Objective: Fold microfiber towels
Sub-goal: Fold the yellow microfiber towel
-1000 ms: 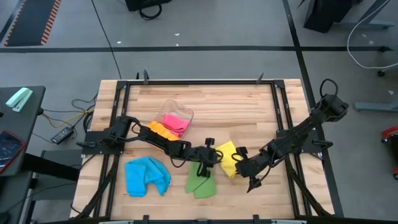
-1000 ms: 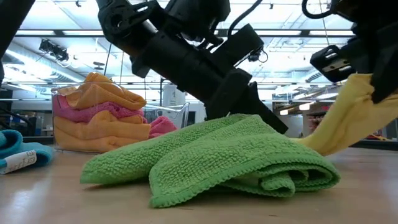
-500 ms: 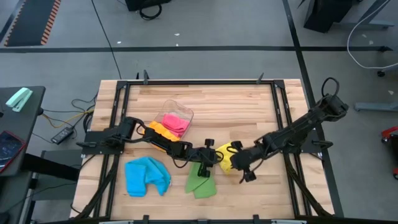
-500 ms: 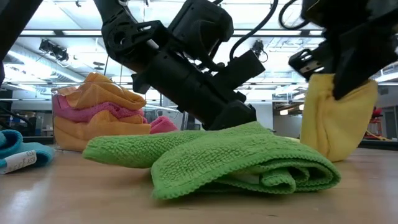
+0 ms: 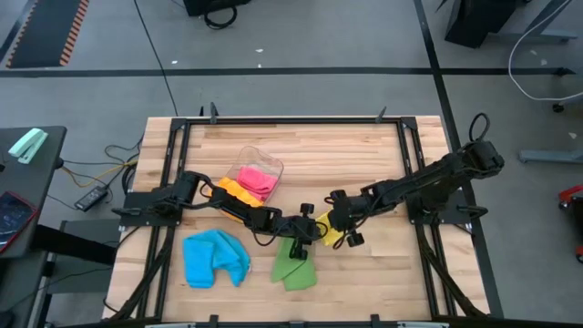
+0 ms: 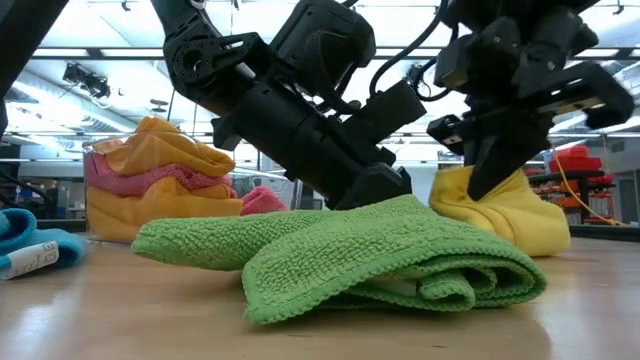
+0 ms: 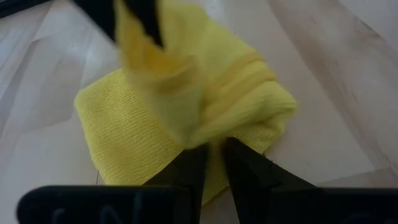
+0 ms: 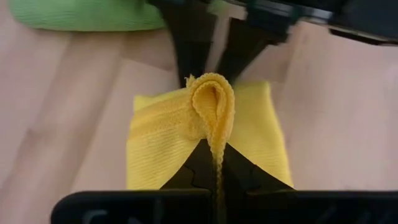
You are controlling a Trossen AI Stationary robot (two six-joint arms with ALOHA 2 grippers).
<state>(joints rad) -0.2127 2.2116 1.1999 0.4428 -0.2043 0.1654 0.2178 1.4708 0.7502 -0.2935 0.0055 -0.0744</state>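
Near the bench's middle, toward its front edge: yellow towel point(image 5: 330, 233) pinched at a raised fold by right gripper point(image 8: 214, 163), clamped tight. Left gripper point(image 7: 213, 163) narrowed on its near edge, beside green towel point(image 5: 293, 265).

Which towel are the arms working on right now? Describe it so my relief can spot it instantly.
Start at the wooden table and find the point near its front middle where both arms meet. There lies the yellow towel, just right of the crumpled green towel. It is the only yellow one, with a fold pinched in the right gripper.
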